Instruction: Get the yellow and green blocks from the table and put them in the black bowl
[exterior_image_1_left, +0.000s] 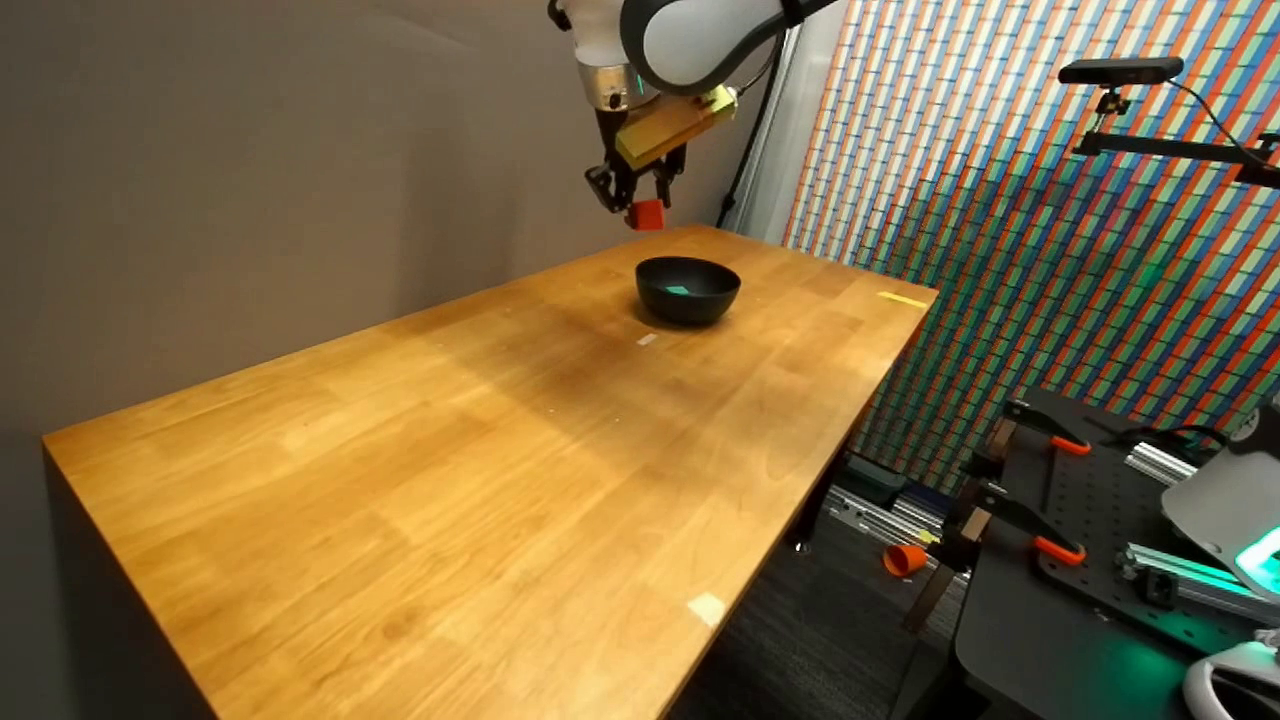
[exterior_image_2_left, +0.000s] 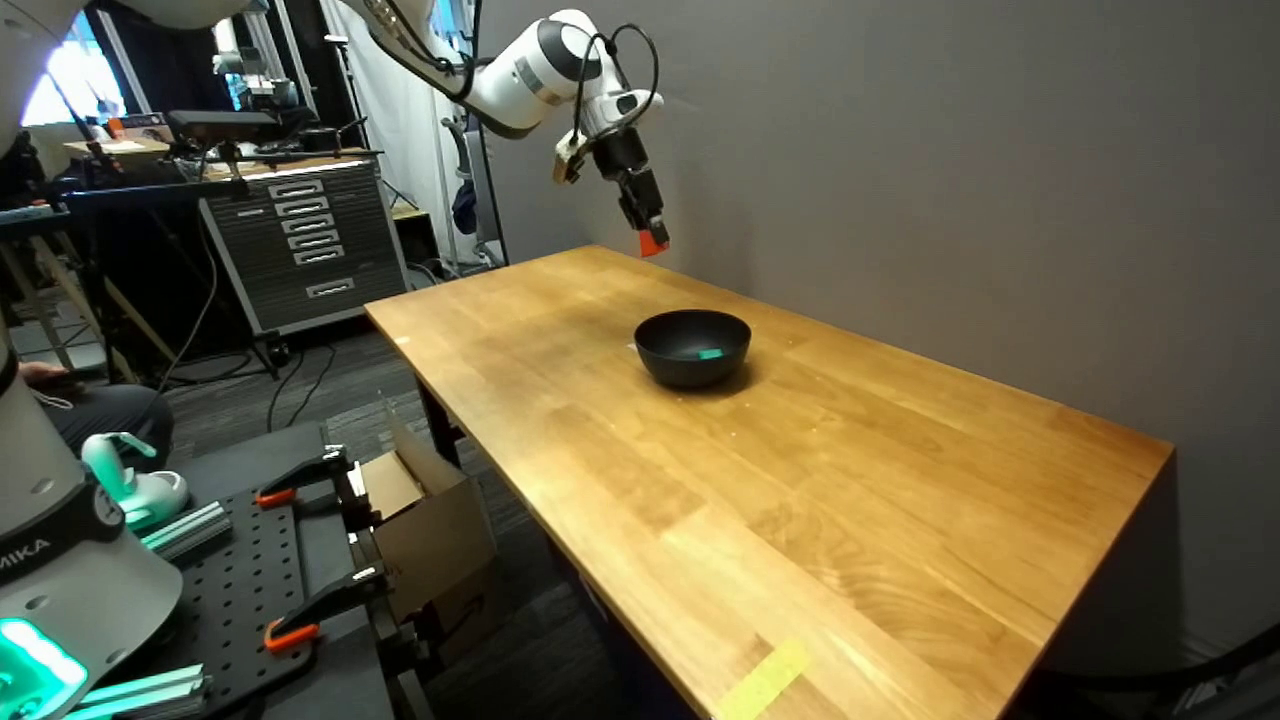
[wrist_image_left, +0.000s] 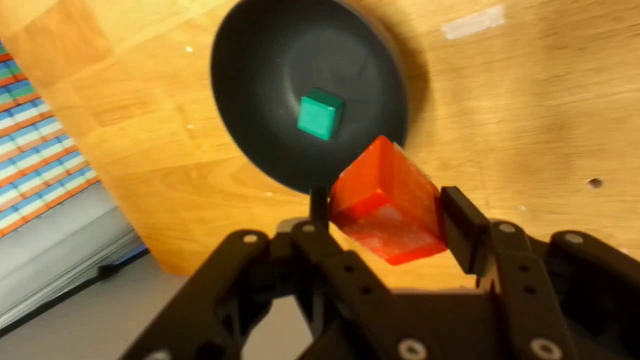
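- The jaws had a red block (wrist_image_left: 390, 205) pinched between them, pressed from both sides; it sat askew in the grip.
- Both exterior views had that block in the air, clear of the tabletop (exterior_image_1_left: 400, 500). In the wrist view it covered part of the rim of the black bowl (wrist_image_left: 245, 80); whether it was directly above the bowl, I could not tell.
- The bowl stood upright on the tabletop, well in from both long edges and well apart from every corner.
- A green block (wrist_image_left: 319, 116) lay inside the bowl.
- The letters MIKA could be read on the dark band (exterior_image_2_left: 70, 532) of the robot's base (exterior_image_2_left: 100, 600); they ran up to the edge of view, so anything before them was cut off.
- That base, glowing green low down, stood beyond the long edge away from the wall (exterior_image_1_left: 300, 150).
- Yellow tape (exterior_image_2_left: 765, 685) lay just inside that same long edge, near one corner; a pale patch (exterior_image_1_left: 707, 609) lay just inside it toward the other corner.
- A narrow pale strip (wrist_image_left: 472, 22) lay near the bowl.
- Past the same long edge, in an exterior view, an orange cup (exterior_image_1_left: 904, 560) lay on the floor.
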